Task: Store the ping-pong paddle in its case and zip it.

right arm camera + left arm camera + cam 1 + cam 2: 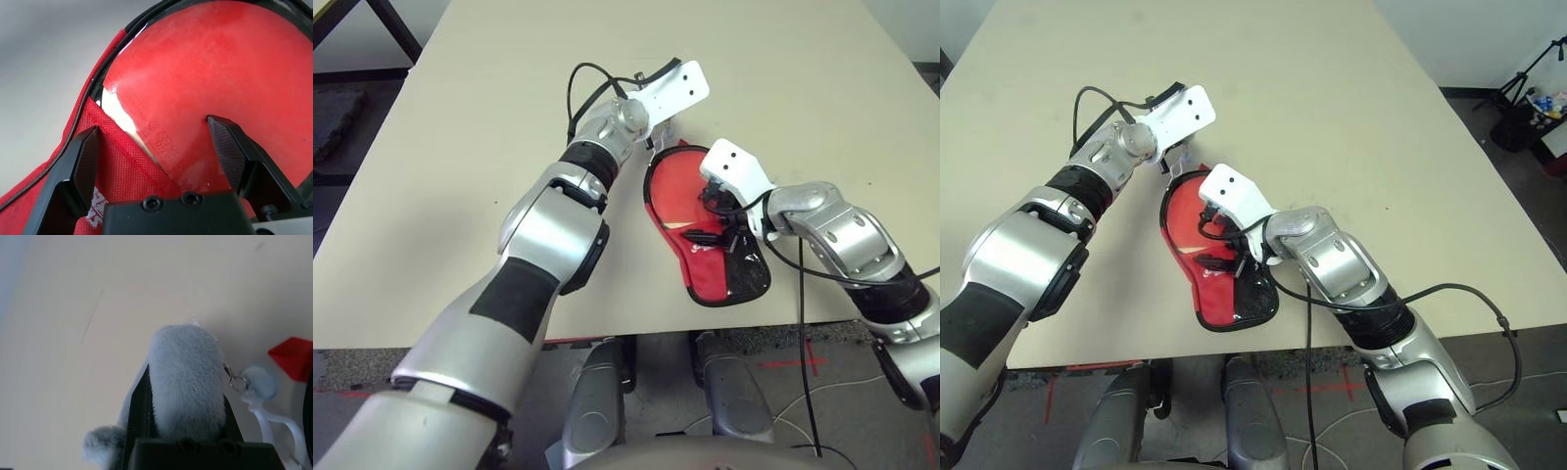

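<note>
Left claw (183,431) clamped on pom-pom (185,382), black fingers (139,411) pressed into white fluff on both sides; small tuft of same fluff bulging out beside one finger. Held just beyond round end of case (705,245), low over counter (489,117). Metal ring and pale round tag with white strap hanging beside pom-pom, red corner of case close by in left wrist view.

Right claw (161,147) spread wide, hovering close above case near where flap meets paddle; one finger (80,166) over red fabric flap, other over red rubber face. Whether either finger touches, cannot tell. Nothing gripped between them.

Paddle (220,83) lying inside case, round red face uncovered through open zip, black zip edging curving round its rim. Strip of pale wood visible where rubber meets flap. Faint embossed lettering on rubber near that edge, too blurred to read. Small white logo on red flap by lower finger, partly cut off, not legible.

Case flat on counter near front edge, between both arms, round end away from robot, narrow end toward it. Narrow end half red, half glossy black. Top panel folded back, leaving most of paddle face bare. Black cables looping from both wrists over counter.
</note>
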You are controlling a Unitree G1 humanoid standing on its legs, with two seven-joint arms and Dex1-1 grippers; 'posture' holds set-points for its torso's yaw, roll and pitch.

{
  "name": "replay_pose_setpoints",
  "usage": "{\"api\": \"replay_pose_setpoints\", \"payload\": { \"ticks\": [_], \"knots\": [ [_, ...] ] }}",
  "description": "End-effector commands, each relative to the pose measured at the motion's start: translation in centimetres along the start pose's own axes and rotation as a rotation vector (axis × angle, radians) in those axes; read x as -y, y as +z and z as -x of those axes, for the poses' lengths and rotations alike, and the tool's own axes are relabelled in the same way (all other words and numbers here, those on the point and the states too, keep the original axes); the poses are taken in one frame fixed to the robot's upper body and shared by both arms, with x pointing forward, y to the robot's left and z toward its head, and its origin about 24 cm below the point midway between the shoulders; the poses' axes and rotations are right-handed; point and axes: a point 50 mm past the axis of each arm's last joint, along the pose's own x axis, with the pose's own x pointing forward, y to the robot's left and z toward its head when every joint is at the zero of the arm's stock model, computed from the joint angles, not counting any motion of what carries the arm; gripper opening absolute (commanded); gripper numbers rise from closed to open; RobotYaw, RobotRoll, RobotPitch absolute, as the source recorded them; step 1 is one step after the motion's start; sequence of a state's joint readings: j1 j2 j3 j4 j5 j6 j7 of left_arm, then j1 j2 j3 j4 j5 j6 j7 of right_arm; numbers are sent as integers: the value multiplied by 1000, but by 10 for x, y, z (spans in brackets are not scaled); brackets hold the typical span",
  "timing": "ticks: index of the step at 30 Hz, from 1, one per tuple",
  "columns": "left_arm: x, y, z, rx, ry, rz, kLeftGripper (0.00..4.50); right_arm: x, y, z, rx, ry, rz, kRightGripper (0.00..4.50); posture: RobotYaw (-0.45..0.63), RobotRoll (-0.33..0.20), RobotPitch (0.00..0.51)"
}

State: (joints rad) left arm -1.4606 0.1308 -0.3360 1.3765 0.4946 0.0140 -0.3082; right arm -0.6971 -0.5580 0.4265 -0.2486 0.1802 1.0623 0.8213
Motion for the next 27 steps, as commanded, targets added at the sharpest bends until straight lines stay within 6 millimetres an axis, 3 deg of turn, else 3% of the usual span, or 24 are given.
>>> {"api": "replay_pose_setpoints", "payload": {
  "ticks": [1, 12, 16, 27],
  "knots": [
    [-1, 16, -1, 40, 21, -42, 519, -23, -44, -27, -211, 122, -152, 4500, -286, 0, 283],
    [12, 56, -3, 150, 13, -138, 519, -35, -39, -32, -195, 123, -164, 4500, -405, 0, 262],
    [19, 72, -3, 195, 6, -163, 519, -38, -39, -31, -193, 121, -170, 4500, -435, 0, 276],
    [33, 97, -2, 285, -36, -145, 519, -38, -37, -32, -185, 113, -182, 4500, -422, 0, 292]
  ]
}}
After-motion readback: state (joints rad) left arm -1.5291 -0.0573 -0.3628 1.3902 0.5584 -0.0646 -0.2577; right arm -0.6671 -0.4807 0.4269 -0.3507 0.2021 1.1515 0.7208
